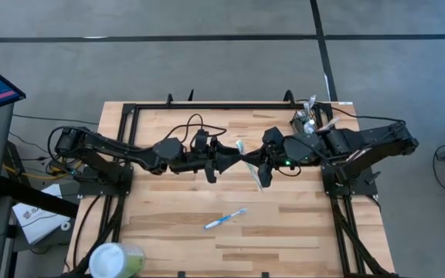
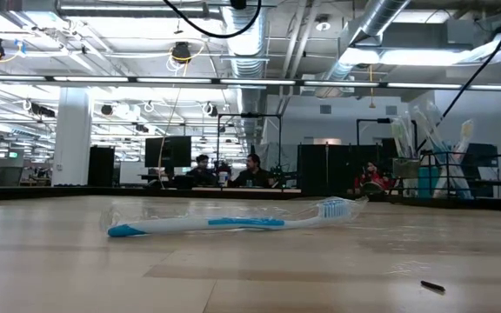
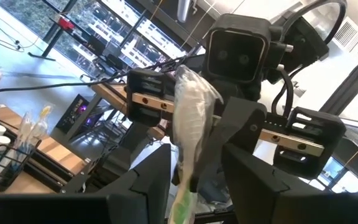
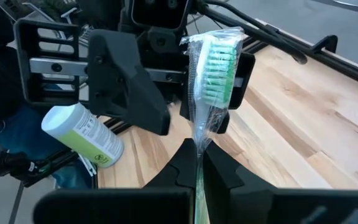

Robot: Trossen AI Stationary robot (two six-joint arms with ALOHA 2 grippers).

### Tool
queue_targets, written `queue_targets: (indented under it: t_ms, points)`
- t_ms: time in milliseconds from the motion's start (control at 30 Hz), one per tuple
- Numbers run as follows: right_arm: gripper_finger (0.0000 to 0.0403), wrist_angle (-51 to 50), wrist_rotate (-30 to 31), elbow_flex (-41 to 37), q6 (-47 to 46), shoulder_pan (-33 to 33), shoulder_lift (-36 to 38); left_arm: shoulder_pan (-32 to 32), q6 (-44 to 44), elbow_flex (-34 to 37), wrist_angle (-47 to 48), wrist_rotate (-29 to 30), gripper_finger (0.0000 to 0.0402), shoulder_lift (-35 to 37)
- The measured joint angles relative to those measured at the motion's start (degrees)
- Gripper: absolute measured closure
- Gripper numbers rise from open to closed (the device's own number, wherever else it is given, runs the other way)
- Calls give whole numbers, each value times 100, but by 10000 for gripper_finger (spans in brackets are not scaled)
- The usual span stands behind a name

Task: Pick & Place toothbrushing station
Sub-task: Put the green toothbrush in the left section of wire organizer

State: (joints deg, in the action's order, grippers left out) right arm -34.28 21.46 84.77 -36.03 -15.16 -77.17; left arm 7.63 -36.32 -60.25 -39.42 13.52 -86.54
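step: both arms are meeting mid-tabletop (image 1: 168, 232), handing over a wrapped green toothbrush (image 4: 213, 74)
right pincer (image 4: 199, 163): fully closed, pinching the green toothbrush's handle, head just past its fingertips
left pincer (image 4: 185, 93): fingers standing apart around the wrapped handle, apparently narrowing; grip not confirmed, cannot tell if it is holding yet
doing it well (judgement): left pincer should be clamping the handle below the bristles, not the loose wrap; right should be letting go only once that clamp is firm; keep the brush level so it is not slipping through the plastic
toothbrushing station (image 1: 309, 117): sitting at the far right corner of the tabletop, behind the right arm, brushes sticking up out of it; also showing in low view (image 2: 433, 174)
risk: wrap is slick, brush could be twisting between the fingers
count, toothbrushes loose: two, the green one in the air, one blue toothbrush (image 1: 225, 219) lying flat on the tabletop near the front middle, well apart from both arms
count, canisters: one white-and-green canister (image 1: 117, 260), lidded, at the front left corner
count, arms: two
count, stations: one
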Motion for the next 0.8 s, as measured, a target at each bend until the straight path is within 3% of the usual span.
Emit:
queue_targets:
  t_ms: [800]
  points:
    - [401, -46, 52, 0, 0, 107, 2, -134, -41, 0, 81, 48, 302, 2]
